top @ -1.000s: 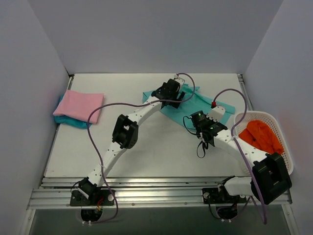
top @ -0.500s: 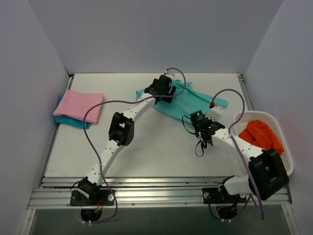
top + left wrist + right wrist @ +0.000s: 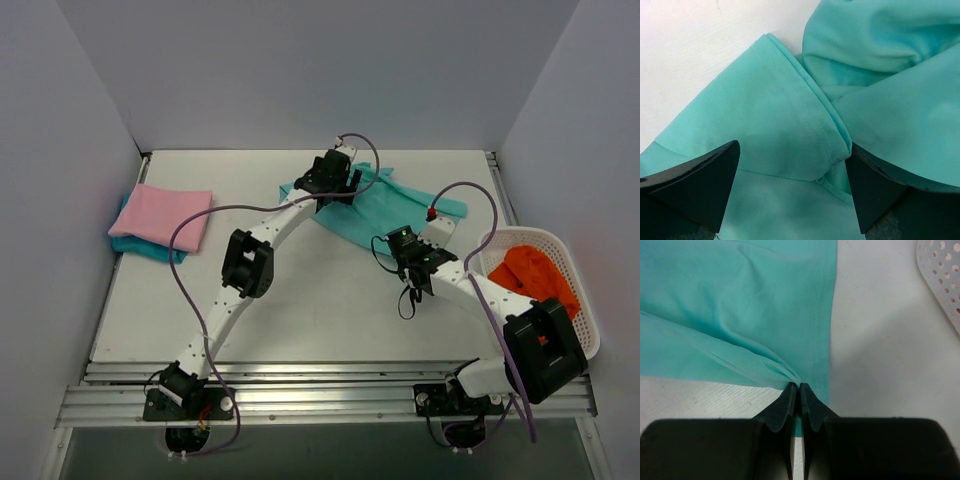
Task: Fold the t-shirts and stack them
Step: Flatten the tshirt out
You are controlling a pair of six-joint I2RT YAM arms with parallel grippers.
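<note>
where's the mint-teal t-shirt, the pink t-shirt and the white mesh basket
mint-teal t-shirt (image 3: 388, 207): top external view, on the flat middle of the cloth.
pink t-shirt (image 3: 160, 215): top external view, centre of the folded top face.
white mesh basket (image 3: 525, 231): top external view, on its far rim.

I can read no lettering, number, brand or sign on anything in my three views.
</note>
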